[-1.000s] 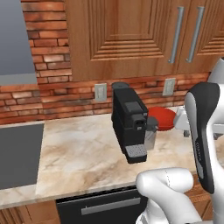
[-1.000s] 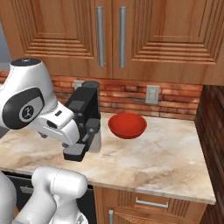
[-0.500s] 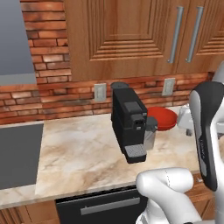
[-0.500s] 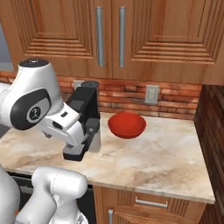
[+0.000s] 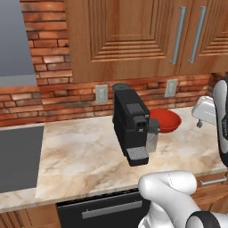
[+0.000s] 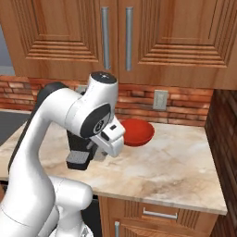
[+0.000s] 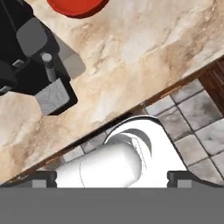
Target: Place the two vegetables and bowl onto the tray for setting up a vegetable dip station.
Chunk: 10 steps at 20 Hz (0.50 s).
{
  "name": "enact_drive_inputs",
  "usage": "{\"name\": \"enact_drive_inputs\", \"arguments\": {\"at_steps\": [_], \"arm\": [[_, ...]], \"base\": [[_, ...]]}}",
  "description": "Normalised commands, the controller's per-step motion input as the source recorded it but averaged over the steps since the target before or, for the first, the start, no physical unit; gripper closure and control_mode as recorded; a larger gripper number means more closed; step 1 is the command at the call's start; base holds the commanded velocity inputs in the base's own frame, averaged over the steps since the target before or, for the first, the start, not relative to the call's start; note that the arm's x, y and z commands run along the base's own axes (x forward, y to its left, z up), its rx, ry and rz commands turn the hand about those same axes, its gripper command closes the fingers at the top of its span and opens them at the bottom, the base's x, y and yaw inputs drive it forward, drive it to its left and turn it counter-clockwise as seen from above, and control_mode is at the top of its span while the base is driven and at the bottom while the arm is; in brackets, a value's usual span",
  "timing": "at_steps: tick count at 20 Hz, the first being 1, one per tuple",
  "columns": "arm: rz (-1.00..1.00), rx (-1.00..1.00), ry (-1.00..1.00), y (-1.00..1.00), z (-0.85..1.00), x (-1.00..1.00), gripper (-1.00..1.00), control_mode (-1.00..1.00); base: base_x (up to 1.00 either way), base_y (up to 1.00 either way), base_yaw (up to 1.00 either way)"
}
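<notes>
I have the pincer [image 7: 111, 175] spread wide and holding nothing, its two dark tips barely rising at the bottom of the hand view, pointed down past the counter's front edge at the tiled floor [image 7: 192, 127]. From the pincer, the red bowl [image 7: 76, 6] lies well ahead across the marble counter [image 7: 144, 48], and the black coffee machine [image 7: 26, 57] with its grey drip tray sits ahead and off to one side, nearer than the bowl. In the left base view the bowl [image 5: 165, 120] rests just beside the coffee machine [image 5: 131, 127], close to the brick wall; in the right base view it [image 6: 135, 131] shows just past the arm's wrist. I cannot find the carrot, the cucumber or the tray from here, so I judge that the bowl is the sensible first target. To do this well, I would swing the hand up and forward over the counter, keep clear of the coffee machine, come down on the bowl's free rim with one finger inside and one outside, and close only once the rim is centred.
</notes>
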Motion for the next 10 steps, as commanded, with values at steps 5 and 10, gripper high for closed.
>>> {"name": "enact_drive_inputs", "arguments": {"at_steps": [5, 10], "arm": [[-0.15, 0.15, 0.0, -0.29, -0.27, 0.72, -1.0, -1.0], [-0.16, 0.09, 0.0, -0.18, -0.29, 0.66, -1.0, -1.0]], "base": [[0.0, 0.0, 0.0], [0.0, 0.0, 0.0]]}}
